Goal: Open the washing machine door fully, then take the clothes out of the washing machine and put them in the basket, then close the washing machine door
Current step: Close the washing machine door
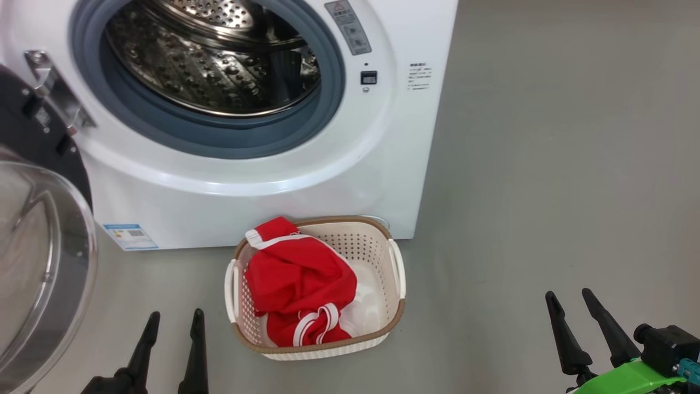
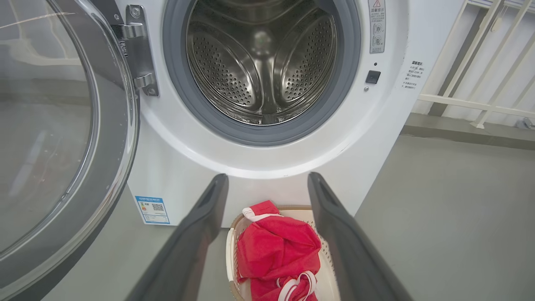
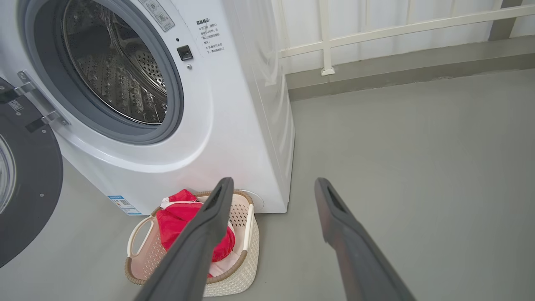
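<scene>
Treat this as the closing step. Find the clothes (image 1: 295,279) heaped in the basket (image 1: 395,257), on the floor just in front of the washing machine (image 1: 273,197), toward its right side. Glance into the drum (image 2: 261,62) first: seems empty, but cannot rule out a small piece behind the near lip of the gasket.

Locate the washing machine door (image 1: 38,262) swung wide to the left, hinged at the left of the opening, glass bowl bulging toward the near side.

Start with the left gripper (image 1: 176,313), low at the near left, close to the door's rim, fingers spread fully and holding nothing. Leave the right gripper (image 1: 568,293) parked at the near right, equally wide apart, empty, well apart from everything.

Reach behind the free edge of the door, opposite the hinge. Press on the black rim, not the glass. Sweep it in one arc rightward and away toward the opening. Watch for clearance over the basket. Keep fingers out of the closing gap. Finish with a firm push on the latch side until seated.
</scene>
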You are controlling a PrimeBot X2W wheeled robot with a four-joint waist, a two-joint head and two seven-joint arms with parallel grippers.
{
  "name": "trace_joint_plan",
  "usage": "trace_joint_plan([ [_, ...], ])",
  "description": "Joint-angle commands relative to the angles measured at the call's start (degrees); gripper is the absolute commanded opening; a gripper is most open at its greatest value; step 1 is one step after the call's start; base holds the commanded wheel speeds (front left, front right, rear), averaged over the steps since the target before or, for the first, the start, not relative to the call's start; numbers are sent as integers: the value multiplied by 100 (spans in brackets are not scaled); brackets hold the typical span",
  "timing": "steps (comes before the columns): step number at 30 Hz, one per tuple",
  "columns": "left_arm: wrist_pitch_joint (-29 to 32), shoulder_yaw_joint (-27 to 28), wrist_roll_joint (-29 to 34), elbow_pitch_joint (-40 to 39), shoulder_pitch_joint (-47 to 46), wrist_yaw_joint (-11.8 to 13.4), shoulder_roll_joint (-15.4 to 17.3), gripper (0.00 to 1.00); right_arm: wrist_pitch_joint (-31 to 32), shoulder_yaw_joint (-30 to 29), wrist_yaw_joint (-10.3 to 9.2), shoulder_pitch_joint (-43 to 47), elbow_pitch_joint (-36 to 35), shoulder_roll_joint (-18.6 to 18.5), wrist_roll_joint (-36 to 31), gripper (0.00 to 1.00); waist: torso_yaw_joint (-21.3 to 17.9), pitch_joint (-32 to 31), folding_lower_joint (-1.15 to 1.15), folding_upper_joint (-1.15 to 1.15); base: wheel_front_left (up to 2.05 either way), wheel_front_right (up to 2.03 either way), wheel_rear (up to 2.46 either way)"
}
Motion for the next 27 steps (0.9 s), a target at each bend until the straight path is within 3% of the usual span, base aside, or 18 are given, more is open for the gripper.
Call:
trace_joint_plan([
  [1,-29,139,-89,-96,-86,72,62,100,-36,102,37,7,-139,-121,86,100,114,2,0,0,0,0,0],
  [10,-29,-63,-329,-14,-53,252,62,100,-36,206,37,5,-111,-194,92,100,679,-61,0,0,0,0,0],
  [27,-29,-422,-629,4,256,510,62,100,-36,571,37,4,-20,-272,151,100,2297,-292,0,0,0,0,0],
])
